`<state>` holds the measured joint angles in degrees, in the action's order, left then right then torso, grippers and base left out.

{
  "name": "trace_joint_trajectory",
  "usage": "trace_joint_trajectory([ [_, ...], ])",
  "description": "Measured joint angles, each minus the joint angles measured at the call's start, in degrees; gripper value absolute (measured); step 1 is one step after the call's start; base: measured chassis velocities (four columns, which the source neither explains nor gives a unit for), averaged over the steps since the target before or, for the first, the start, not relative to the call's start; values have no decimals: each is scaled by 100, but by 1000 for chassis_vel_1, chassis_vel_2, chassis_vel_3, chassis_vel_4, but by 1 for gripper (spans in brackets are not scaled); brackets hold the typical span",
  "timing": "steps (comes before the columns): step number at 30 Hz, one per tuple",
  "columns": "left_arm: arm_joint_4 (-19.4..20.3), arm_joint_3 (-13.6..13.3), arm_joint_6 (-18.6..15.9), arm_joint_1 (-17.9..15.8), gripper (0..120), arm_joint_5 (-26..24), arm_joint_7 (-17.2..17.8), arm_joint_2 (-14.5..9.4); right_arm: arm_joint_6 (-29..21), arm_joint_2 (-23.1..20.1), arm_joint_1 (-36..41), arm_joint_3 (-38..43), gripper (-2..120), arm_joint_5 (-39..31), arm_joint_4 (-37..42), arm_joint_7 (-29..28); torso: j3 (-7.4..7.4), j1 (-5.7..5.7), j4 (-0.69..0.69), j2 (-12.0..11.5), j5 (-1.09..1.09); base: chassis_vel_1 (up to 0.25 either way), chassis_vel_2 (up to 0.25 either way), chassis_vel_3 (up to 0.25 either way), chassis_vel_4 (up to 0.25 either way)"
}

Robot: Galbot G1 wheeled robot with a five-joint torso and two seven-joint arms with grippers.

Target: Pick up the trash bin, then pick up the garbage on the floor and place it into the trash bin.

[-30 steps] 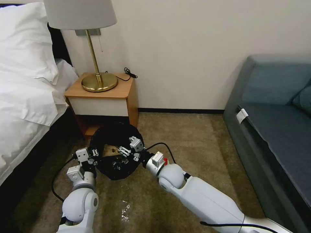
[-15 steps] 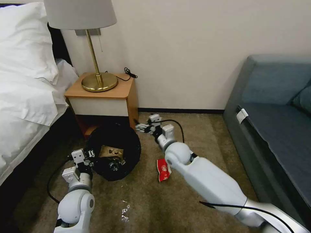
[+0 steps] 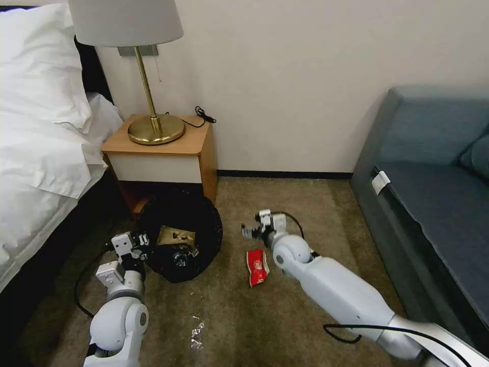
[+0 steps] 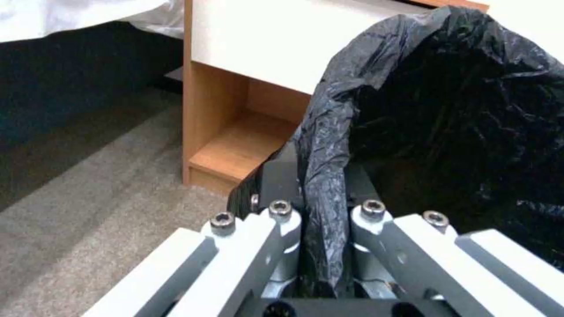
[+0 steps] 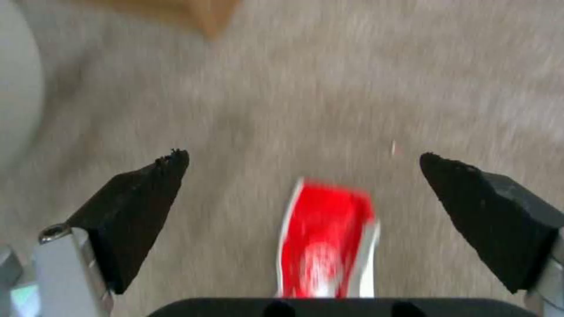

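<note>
The trash bin (image 3: pixel 204 224), lined with a glossy black bag, hangs tilted in front of the nightstand. My left gripper (image 3: pixel 138 243) is shut on its near left rim. In the left wrist view the bag's folded edge (image 4: pixel 326 145) is pinched between the fingers of the left gripper (image 4: pixel 323 193). Crumpled brown paper (image 3: pixel 175 236) lies inside the bin. One piece of garbage, a red snack packet (image 3: pixel 257 266), lies flat on the carpet right of the bin. My right gripper (image 3: pixel 253 232) hovers open just beyond it. In the right wrist view the packet (image 5: pixel 326 237) sits between the spread fingers of the right gripper (image 5: pixel 302 158).
A wooden nightstand (image 3: pixel 168 153) with a brass lamp (image 3: pixel 153 127) stands behind the bin. The bed (image 3: pixel 41 153) is on the left and a blue-grey sofa (image 3: pixel 433 193) on the right. A shiny clear film scrap (image 3: pixel 196 331) lies on the carpet near my base.
My right arm left the bin's mouth, moved to the right, and came down low behind the red packet, which now lies uncovered. The left gripper and bin barely shifted.
</note>
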<state>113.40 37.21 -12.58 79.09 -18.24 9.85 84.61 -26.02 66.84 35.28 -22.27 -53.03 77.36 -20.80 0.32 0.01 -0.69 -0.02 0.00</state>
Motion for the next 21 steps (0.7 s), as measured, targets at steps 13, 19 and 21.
trace_joint_trajectory([
  [13, -12, -118, -5, -19, 5, 87, 2, 63, -787, -99, 243, 175, 100, -80, -94, 511, 0, 0, -1, 0, -1, 0, 0, 0, 0],
  [19, -36, -119, 9, -6, 5, 90, 2, 75, -861, 69, 276, 242, 100, 73, -347, 798, 0, 0, 0, 0, -1, 0, 0, 0, 0],
  [21, -37, -120, 13, -1, 5, 90, 2, 80, -861, 106, 284, 243, 100, 140, -409, 862, 0, 0, 0, 0, -1, 0, 0, 0, 0],
])
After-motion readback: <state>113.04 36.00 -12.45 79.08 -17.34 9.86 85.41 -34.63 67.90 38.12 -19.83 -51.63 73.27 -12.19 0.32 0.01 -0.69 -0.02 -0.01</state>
